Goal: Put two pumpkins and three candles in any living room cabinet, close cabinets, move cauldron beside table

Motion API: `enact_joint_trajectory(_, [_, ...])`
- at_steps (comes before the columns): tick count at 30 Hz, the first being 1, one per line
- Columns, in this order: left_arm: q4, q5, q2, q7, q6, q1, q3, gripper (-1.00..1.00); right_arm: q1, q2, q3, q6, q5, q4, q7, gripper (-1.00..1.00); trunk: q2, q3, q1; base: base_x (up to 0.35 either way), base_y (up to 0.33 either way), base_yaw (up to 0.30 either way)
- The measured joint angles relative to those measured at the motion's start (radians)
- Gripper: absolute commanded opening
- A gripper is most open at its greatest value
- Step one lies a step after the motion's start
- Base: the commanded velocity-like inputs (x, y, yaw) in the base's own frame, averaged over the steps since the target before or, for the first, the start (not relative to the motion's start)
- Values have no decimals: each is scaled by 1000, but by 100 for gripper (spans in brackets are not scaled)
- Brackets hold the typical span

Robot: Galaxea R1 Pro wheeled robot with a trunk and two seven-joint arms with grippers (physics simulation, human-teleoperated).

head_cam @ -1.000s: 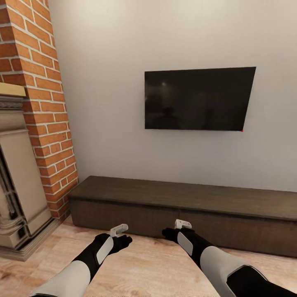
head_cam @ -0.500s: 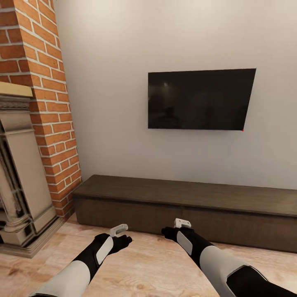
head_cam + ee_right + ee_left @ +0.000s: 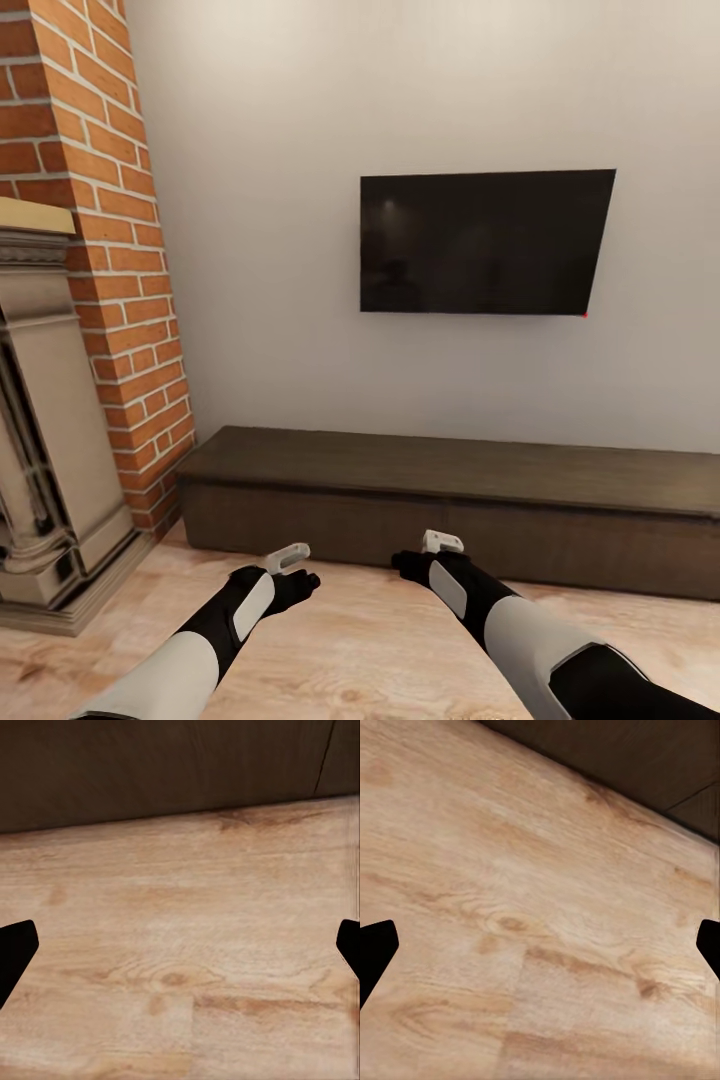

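Facing the closed cabinet [image 3: 450,500] as before; both grippers spread, empty, unmoved.

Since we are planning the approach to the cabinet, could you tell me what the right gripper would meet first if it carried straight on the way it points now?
Most likely the wooden floor: the right gripper looks down at bare planks, with the cabinet front beyond them. Depth is unclear.

A home living room: a dark flat television [image 3: 487,242] hangs on a plain pale wall [image 3: 300,200] above a long, low, dark wooden cabinet [image 3: 450,505], beside a brick chimney column [image 3: 110,250] with a stone-coloured fireplace [image 3: 50,440], on light wood-plank floor [image 3: 370,640].
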Motion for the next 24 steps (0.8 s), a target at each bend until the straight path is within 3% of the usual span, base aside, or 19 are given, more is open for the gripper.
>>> enact_joint_trajectory(6, [0,0,0,0,0,0,0,100,0,0,0,0,0,0,17,100,0,4,0,0,31,-271])
enact_joint_trajectory(12, [0,0,0,0,0,0,0,100,0,0,0,0,0,0,20,100,0,8,0,1,229,-243])
enact_joint_trajectory(24, [0,1,5,-1,0,0,-1,100,0,0,1,0,1,1,18,100,0,9,0,96,202,-23])
